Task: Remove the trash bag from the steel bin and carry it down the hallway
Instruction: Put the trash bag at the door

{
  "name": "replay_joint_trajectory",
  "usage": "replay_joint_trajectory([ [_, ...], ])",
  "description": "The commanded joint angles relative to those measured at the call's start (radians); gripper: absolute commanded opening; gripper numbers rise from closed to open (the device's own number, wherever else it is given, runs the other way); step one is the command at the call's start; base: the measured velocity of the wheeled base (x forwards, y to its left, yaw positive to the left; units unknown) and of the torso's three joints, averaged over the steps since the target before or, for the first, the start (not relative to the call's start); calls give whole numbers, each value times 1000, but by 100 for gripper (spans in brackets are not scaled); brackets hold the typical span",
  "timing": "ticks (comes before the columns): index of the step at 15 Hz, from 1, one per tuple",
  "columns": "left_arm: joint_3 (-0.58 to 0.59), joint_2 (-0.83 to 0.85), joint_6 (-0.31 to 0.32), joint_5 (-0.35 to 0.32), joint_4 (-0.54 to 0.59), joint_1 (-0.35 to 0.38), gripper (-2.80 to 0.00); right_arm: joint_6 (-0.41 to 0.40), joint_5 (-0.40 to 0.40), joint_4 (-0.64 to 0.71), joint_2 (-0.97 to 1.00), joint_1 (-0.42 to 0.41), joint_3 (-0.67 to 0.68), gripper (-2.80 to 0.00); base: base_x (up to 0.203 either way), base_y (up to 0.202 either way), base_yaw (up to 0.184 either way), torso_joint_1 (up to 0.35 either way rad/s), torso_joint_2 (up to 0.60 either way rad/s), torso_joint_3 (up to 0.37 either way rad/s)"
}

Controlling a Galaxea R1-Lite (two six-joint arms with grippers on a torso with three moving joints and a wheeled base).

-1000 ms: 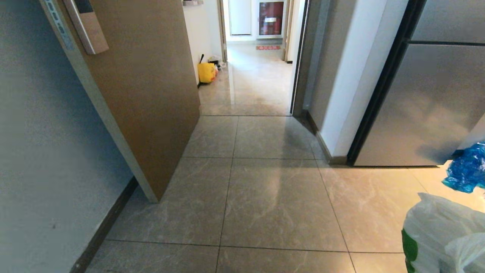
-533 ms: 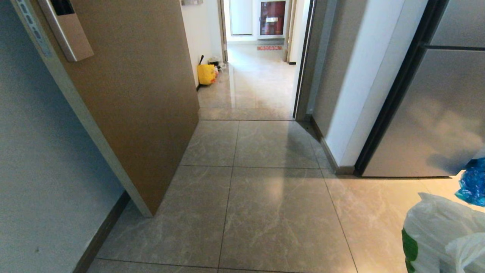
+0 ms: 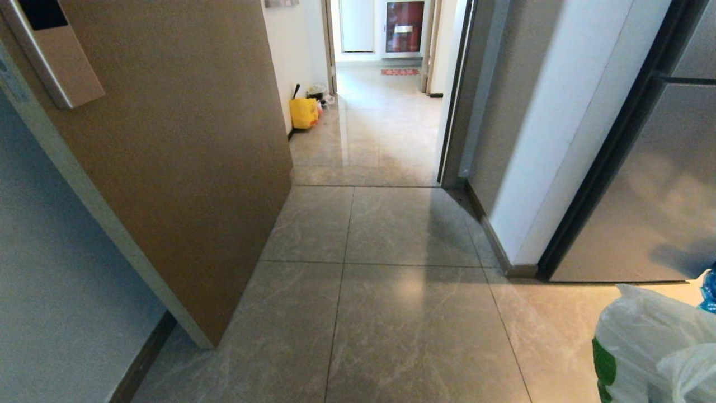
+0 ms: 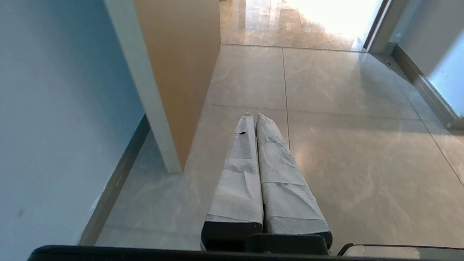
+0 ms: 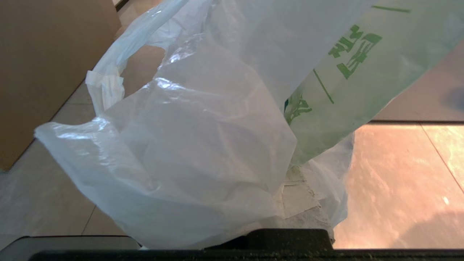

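Note:
The trash bag [image 3: 649, 341], thin white plastic with green print, hangs at the lower right of the head view. In the right wrist view the trash bag [image 5: 203, 145] billows over my right gripper [image 5: 291, 172], which is shut on its gathered plastic; only one taped finger [image 5: 302, 197] shows. My left gripper [image 4: 253, 116] is shut and empty, its taped fingers pressed together above the floor tiles. The hallway [image 3: 380, 123] of glossy beige tiles runs on beyond the doorway ahead. The steel bin is out of view.
An open brown door [image 3: 184, 157] stands close on the left, with a grey wall [image 3: 50, 291] behind it. A white wall corner [image 3: 537, 168] and a steel-grey panel [image 3: 643, 212] are on the right. A yellow bag [image 3: 304, 112] sits against the hallway wall. A blue bag [image 3: 710, 288] shows at the right edge.
The whole head view has shifted: the camera has moved forward toward the doorway, so door and wall corner loom nearer and the blue bag slides off right. The trash bag keeps its place.

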State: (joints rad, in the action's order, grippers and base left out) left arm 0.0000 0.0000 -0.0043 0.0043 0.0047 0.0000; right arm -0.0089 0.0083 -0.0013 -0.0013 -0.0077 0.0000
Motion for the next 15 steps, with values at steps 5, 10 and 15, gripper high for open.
replay_joint_trajectory([
  [5, 0, 0, 0, 0, 0, 0, -280, 0, 1, 0, 1, 0, 0, -280, 190, 0, 2, 5, 2, 1],
  [10, 0, 0, -1, 0, 0, 0, -280, 0, 1, 0, 1, 0, 0, -280, 191, 0, 1, 3, 4, 3],
  [15, 0, 0, -2, 0, 0, 0, -280, 0, -1, 0, 1, 0, 0, -280, 193, 0, 2, 1, 5, 2],
])
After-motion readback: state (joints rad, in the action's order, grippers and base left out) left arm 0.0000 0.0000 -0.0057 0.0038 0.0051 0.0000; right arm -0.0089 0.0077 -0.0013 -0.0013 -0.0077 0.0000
